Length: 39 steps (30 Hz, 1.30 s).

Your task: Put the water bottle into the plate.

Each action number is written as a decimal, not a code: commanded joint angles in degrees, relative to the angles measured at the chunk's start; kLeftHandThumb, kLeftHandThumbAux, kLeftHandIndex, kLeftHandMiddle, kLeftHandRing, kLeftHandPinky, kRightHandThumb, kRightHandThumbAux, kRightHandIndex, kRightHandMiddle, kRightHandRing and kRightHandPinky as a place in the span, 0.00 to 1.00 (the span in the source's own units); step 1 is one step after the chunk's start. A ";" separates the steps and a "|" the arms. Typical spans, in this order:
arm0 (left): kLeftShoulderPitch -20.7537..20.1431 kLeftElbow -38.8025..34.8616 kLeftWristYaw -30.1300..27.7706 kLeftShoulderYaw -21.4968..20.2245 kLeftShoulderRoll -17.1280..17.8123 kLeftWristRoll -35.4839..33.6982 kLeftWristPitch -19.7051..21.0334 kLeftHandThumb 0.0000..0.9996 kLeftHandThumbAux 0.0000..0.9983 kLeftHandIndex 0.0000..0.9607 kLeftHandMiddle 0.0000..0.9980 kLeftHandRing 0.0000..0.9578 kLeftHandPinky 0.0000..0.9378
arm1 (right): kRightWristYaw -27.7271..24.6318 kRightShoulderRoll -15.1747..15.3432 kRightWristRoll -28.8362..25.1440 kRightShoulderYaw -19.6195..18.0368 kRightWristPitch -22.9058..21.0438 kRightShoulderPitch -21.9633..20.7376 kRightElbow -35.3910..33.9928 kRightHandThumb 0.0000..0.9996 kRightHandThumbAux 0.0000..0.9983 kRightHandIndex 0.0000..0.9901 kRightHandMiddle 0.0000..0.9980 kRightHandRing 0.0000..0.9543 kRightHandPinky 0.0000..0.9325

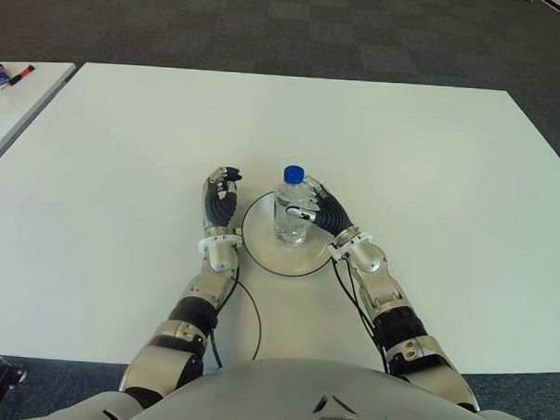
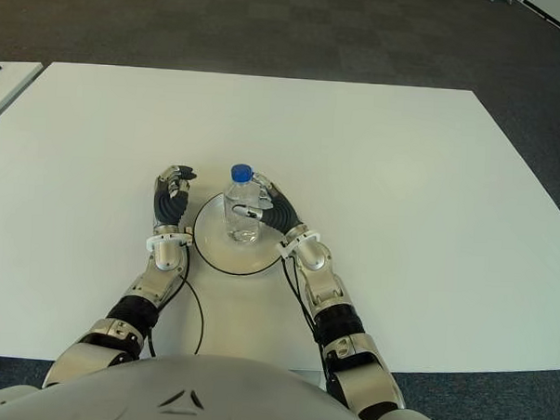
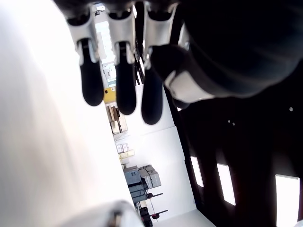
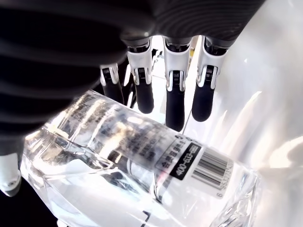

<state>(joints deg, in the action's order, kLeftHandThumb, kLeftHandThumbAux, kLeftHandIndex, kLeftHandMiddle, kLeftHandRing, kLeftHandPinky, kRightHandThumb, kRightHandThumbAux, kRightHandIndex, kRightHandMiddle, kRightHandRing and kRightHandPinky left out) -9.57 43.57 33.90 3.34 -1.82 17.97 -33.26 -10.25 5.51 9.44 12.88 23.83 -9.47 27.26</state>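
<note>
A clear water bottle (image 1: 292, 220) with a blue cap stands upright on the round white plate (image 1: 264, 249) in the middle of the white table (image 1: 403, 160). My right hand (image 1: 323, 210) is at the bottle's right side, its thumb lying across the front. In the right wrist view the bottle (image 4: 142, 161) sits close against the palm, and the fingers (image 4: 175, 101) are partly bent round its far side. My left hand (image 1: 221, 203) shows just left of the plate, its fingers (image 3: 118, 80) half curled and holding nothing.
A second white table (image 1: 15, 105) at the far left carries markers (image 1: 16, 73). Dark carpet (image 1: 288, 29) lies beyond the far edge. Thin cables (image 1: 252, 311) run from both wrists over the table toward my body.
</note>
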 commanded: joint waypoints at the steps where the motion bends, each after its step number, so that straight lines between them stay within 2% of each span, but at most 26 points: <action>1: 0.04 1.38 -0.24 0.33 0.31 0.33 -0.19 0.84 0.68 0.43 0.46 0.39 0.43 | 0.40 0.19 0.08 -0.54 0.68 -0.32 2.30 0.57 0.43 0.07 0.12 0.14 0.19; 10: -0.21 1.99 0.09 0.26 0.29 0.36 -0.87 0.84 0.68 0.43 0.46 0.40 0.44 | 0.75 0.28 0.45 -0.78 3.60 -0.96 4.36 0.55 0.40 0.01 0.06 0.07 0.12; 17: -0.27 2.07 0.34 0.31 0.35 0.72 -0.89 0.84 0.68 0.43 0.46 0.40 0.43 | 2.56 0.82 2.38 -0.46 9.09 -2.76 8.93 0.51 0.36 0.00 0.01 0.01 0.06; 26: -0.23 2.04 -0.08 0.24 0.24 0.36 -1.07 0.84 0.68 0.43 0.45 0.38 0.42 | 3.70 1.16 3.24 -0.35 12.41 -4.02 12.77 0.48 0.32 0.00 0.00 0.00 0.06; 39: -0.19 2.00 -0.24 0.09 0.05 -0.02 -1.12 0.84 0.68 0.44 0.45 0.39 0.44 | 3.76 1.11 2.82 -0.50 14.23 -5.16 15.79 0.48 0.31 0.00 0.00 0.00 0.07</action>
<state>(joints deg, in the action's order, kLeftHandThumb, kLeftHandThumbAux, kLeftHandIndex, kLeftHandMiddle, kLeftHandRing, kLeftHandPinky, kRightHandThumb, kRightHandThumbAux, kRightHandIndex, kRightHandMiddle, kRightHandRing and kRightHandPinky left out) -9.85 45.12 33.95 3.31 -1.84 17.99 -34.41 -6.48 6.28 11.53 12.36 39.03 -14.87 40.89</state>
